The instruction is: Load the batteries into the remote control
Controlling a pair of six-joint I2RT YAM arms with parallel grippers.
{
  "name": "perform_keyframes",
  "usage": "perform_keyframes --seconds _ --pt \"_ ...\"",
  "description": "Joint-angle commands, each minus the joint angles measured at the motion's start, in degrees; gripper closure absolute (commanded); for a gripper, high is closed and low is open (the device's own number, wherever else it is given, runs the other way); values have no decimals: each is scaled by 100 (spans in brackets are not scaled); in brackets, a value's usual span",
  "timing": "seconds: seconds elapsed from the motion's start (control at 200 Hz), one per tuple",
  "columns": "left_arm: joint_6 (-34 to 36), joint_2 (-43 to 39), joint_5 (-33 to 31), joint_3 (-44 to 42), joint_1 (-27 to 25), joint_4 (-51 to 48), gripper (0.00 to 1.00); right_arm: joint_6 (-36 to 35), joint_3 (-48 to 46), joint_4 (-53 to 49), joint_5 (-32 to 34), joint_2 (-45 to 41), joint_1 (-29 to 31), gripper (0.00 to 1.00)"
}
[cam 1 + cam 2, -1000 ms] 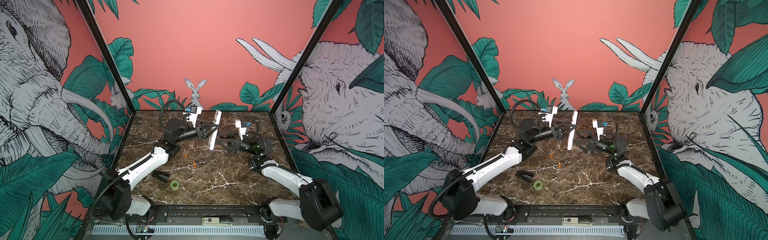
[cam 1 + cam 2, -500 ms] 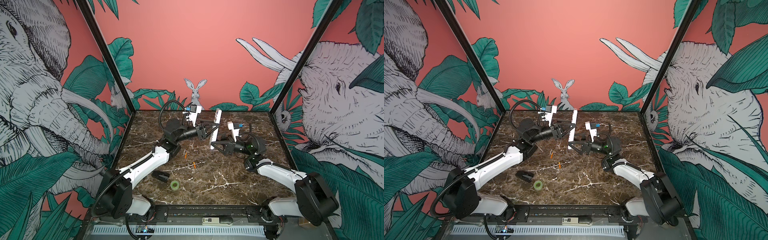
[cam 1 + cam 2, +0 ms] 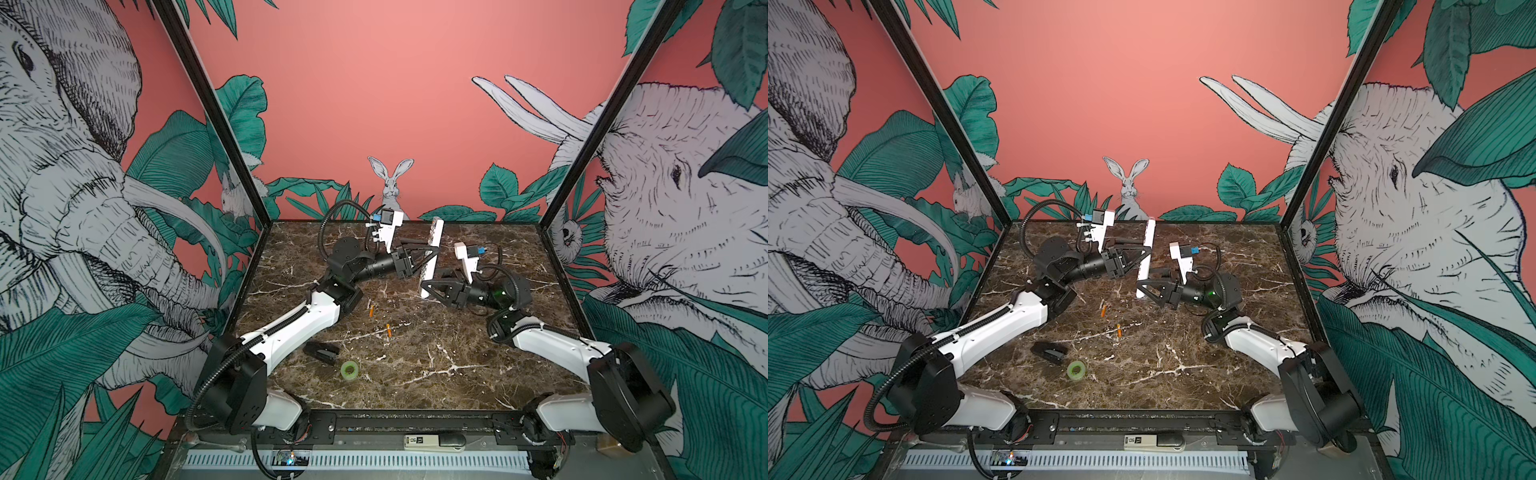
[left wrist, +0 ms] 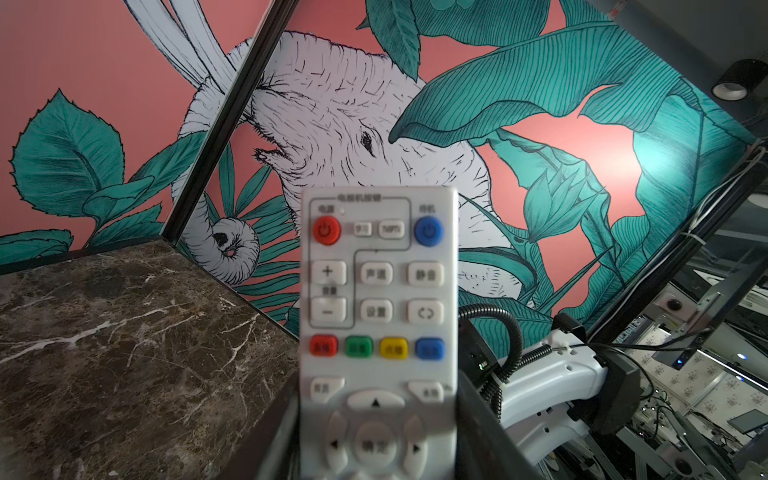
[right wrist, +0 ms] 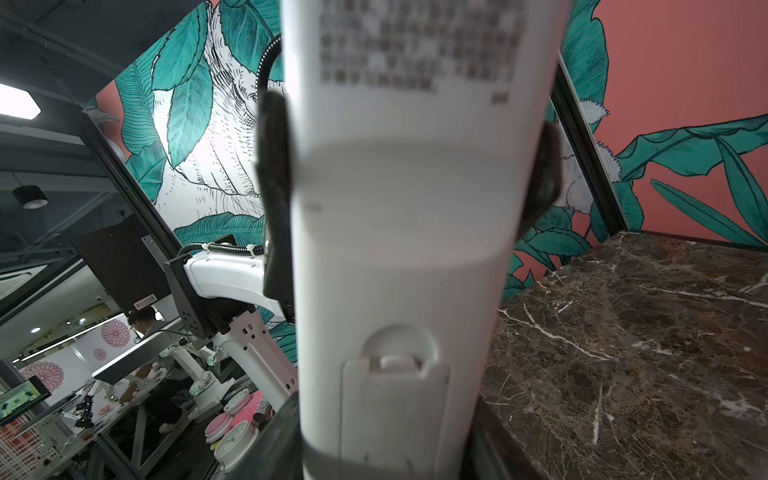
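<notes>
Left hand [image 3: 430, 249] had the remote control [image 3: 436, 230] clamped across its long edges about halfway up, fingers closed just to the width of the body, with the coloured buttons facing that arm's wrist camera. Right hand [image 3: 430, 280] was on the lower end of the same remote, a finger tight against each edge as far as its wrist view showed. That camera looked straight at the plain white back, where the battery cover [image 5: 395, 415] was in place. The remote stood nearly upright with a slight lean, over the rear half of the desk [image 3: 457, 374], roughly midway between the left and right edges. Whether its lower end touched the marble was hard to tell. Toward the front edge from there, the batteries [image 3: 371, 311] lay loose near the desk's middle, close together but not touching, apart from both hands. Nearer the front edge and left of centre sat a green tape roll [image 3: 349, 369], with a small black piece [image 3: 320, 352] just beside it on the left-edge side.
</notes>
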Motion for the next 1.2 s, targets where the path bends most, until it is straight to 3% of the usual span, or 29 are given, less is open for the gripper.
perform_keyframes --seconds 0.0,0.245,0.47,0.605,0.735,0.89,1.04,1.195 --pt "-155 -28 13 1 7 277 100 17 155 510 -125 20 61 54" --pt "22 -67 -194 -13 3 -91 100 6 118 526 -108 -86 59 80" --pt "698 -372 -628 4 15 -1107 36 -742 109 -639 117 -472 65 89" --pt "1263 -705 -989 114 2 -1997 15 -1967 251 -2690 749 -911 69 93" --pt "1856 -1003 -1346 217 -84 -2749 15 -2831 416 -4191 1673 -1202 101 97" --pt "2094 -1139 -1735 222 -201 -2928 16 -3440 677 -5328 2738 -1274 292 100" --pt "2409 -1031 -2197 407 -498 -3244 22 -3560 775 -5692 3550 -1215 482 100" --pt "2399 -898 -2638 501 -581 -3215 27 -3432 680 -5504 3921 -1228 589 100"
